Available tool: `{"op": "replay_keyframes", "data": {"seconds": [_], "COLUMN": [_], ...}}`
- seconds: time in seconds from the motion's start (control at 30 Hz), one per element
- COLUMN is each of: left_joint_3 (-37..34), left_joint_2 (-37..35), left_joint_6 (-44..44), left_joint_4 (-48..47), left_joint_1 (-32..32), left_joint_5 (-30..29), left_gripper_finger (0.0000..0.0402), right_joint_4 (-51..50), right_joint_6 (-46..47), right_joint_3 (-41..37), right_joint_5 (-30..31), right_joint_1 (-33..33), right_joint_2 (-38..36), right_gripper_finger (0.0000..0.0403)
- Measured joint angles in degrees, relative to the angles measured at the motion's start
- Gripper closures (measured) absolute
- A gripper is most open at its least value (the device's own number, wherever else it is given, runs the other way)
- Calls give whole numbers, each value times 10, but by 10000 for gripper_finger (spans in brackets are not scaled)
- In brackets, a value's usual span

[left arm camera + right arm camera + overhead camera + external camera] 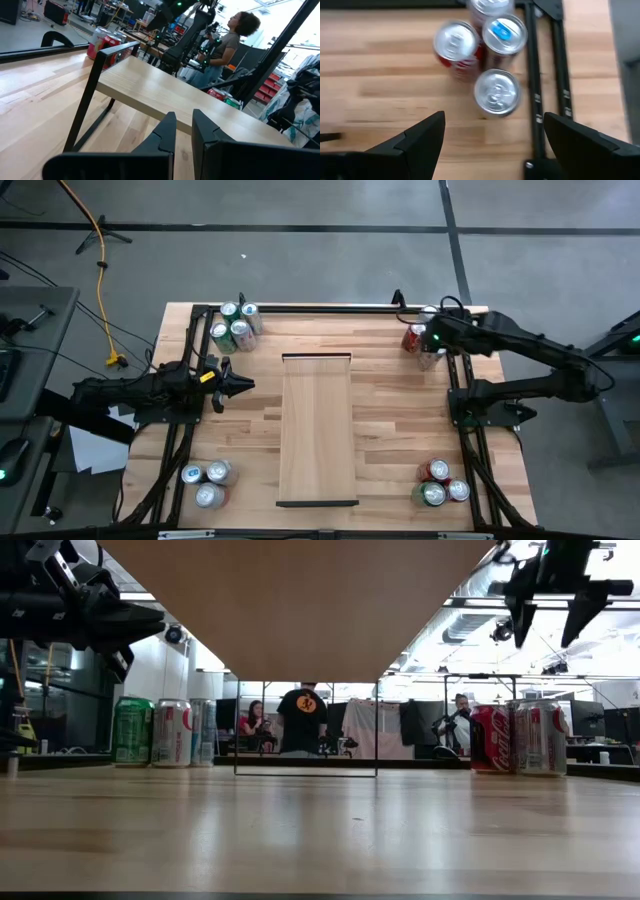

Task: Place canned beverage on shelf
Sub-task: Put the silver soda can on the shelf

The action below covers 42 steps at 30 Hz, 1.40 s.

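- Your right gripper (492, 135) hovers over the can cluster (422, 340) at about 1 o'clock on the table (400, 430), jaws spread wide, with nothing between them.
- Looking down from that wrist, you see four upright cans; the nearest silver-topped can (496, 92) sits just ahead of the gap between the fingers (422, 135).
- Your left gripper (232, 385) waits at roughly 9 o'clock, beside the shelf (318, 430), jaws narrow and empty.
- The shelf stands mid-table, raised on thin dark legs, its top bare.
- More cans stand at 11 o'clock (235, 327), 7 o'clock (207, 480) and 5 o'clock (438, 483).
- Beyond the table, people (301, 720) are in the room.
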Motion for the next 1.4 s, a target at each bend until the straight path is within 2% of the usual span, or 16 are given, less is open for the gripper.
{"op": "replay_keyframes", "data": {"seconds": [0.13, 0.37, 0.6, 0.7, 0.87, 1.27, 1.4], "left_joint_3": [0, 0, 0, 0, 0, 0, 0], "left_joint_2": [0, 0, 0, 0, 0, 0, 0], "left_joint_6": [0, 0, 0, 0, 0, 0, 0], "left_joint_4": [0, 0, 0, 0, 0, 0, 0], "left_joint_1": [0, 0, 0, 0, 0, 0, 0], "left_joint_5": [0, 0, 0, 0, 0, 0, 0], "left_gripper_finger": [401, 401, 401, 401, 401, 401, 401], "right_joint_4": [21, 33, 69, 77, 53, 73, 104], "right_joint_6": [-89, -209, -304, -321, -337, -347, -332], "right_joint_3": [0, 0, 0, 0, -1, -2, -59], "right_joint_5": [-51, -91, -172, -193, -187, -199, -225], "right_joint_1": [-71, -180, -254, -269, -280, -281, -281], "right_joint_2": [39, 101, 136, 141, 152, 156, 146], "right_gripper_finger": [80, 80, 80, 80, 80, 80, 80]}}
